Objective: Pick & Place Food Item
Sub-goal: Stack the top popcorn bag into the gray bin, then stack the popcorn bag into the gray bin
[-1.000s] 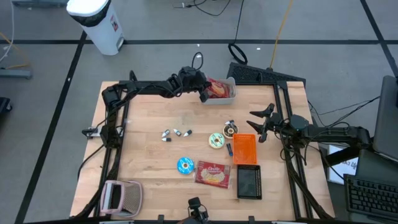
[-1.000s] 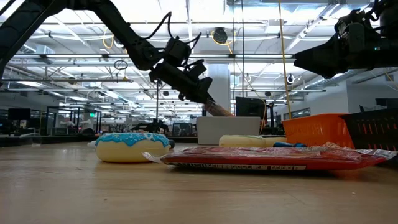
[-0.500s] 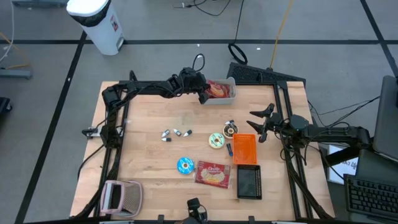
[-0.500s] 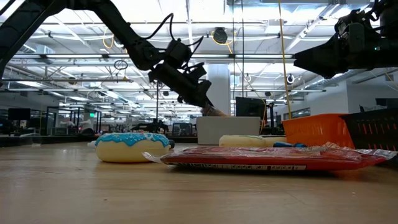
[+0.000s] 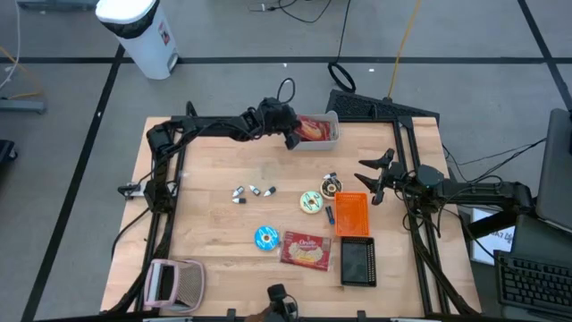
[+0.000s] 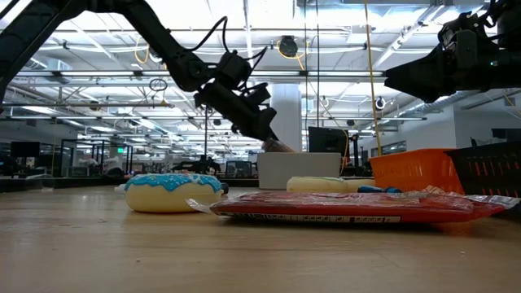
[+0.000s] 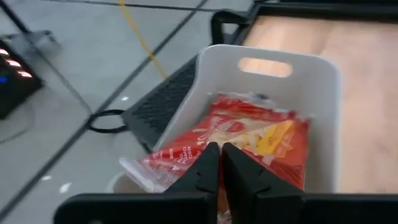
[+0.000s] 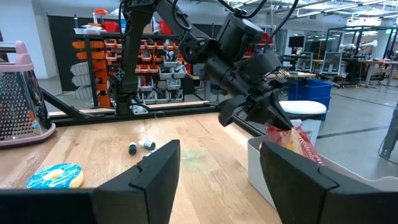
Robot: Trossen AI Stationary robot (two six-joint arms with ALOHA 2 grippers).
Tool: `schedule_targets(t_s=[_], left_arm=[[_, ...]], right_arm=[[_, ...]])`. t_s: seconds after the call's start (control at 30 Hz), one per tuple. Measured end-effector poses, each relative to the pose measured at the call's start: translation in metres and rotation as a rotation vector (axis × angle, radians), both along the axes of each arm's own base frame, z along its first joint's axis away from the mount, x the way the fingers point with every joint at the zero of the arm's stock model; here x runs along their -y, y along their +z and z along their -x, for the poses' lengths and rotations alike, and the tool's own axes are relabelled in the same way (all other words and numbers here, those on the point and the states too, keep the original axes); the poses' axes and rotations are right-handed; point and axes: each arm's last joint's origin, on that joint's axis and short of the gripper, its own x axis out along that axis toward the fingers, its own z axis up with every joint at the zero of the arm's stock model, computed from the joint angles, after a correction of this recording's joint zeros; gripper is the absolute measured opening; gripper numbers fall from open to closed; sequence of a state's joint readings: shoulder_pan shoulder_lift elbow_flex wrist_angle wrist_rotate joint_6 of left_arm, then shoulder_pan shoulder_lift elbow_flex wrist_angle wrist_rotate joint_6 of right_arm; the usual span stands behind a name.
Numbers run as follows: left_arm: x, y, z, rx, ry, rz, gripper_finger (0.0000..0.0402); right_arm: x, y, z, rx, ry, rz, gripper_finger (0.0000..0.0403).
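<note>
A white bin (image 5: 333, 136) stands at the table's far edge, right of the middle. In it lies a red snack bag (image 5: 314, 129), also seen in the left wrist view (image 7: 249, 134). My left gripper (image 5: 293, 138) reaches over the bin's left wall and is shut on the bag (image 8: 297, 142). My right gripper (image 5: 368, 179) hangs open and holds nothing at the table's right side, beside an orange basket (image 5: 351, 214). My left gripper pinches the red bag between its two fingers at the end nearest the bin's left wall (image 7: 208, 138). The fingers (image 8: 273, 115) slant downward from the table's left. The bag tilts up to the fingers, and its far part rests inside the bin (image 7: 273, 59).
On the table lie a blue-iced donut (image 5: 266, 238), a white-and-green donut (image 5: 311, 202), a dark donut (image 5: 331, 186), a flat red packet (image 5: 306, 251), a black basket (image 5: 358, 263) and small capsules (image 5: 253, 191). A pink grater (image 5: 174, 282) stands at the near left corner.
My left gripper has tipped a little downward over the bin. The bag's held end has sunk with it toward the bin's rim.
</note>
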State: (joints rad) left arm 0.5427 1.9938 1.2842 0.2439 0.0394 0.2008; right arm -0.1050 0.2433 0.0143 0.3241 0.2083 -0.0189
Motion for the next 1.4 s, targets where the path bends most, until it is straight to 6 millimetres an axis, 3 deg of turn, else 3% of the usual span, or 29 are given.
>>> schedule_targets(t_s=[0.33, 0.43, 0.6, 0.77, 0.97, 1.2, 1.4], left_arm=[[0.016, 0.005, -0.011, -0.017, 0.028, -0.126, 0.017], [0.024, 0.013, -0.014, -0.012, 0.025, -0.167, 0.0208], [0.047, 0.049, -0.016, 0.024, 0.01, -0.166, 0.0247], [0.096, 0.104, -0.002, 0.084, -0.068, -0.143, 0.0263], [0.168, 0.147, 0.024, 0.074, -0.234, -0.089, 0.0257], [0.245, 0.147, 0.033, 0.023, -0.464, 0.115, 0.0255], [0.297, 0.125, 0.031, -0.083, -0.588, 0.143, 0.0249]], right_arm=[[0.0, 0.0, 0.0, 0.0, 0.0, 0.0, 0.021], [0.0, 0.0, 0.0, 0.0, 0.0, 0.0, 0.021], [0.0, 0.0, 0.0, 0.0, 0.002, 0.0, 0.021], [0.0, -0.001, -0.001, -0.007, 0.002, 0.0, 0.021], [0.0, -0.001, -0.001, -0.011, 0.0, -0.001, 0.021], [0.0, -0.001, -0.001, -0.011, 0.0, -0.001, 0.021], [0.0, -0.001, -0.001, -0.01, 0.0, -0.001, 0.021]])
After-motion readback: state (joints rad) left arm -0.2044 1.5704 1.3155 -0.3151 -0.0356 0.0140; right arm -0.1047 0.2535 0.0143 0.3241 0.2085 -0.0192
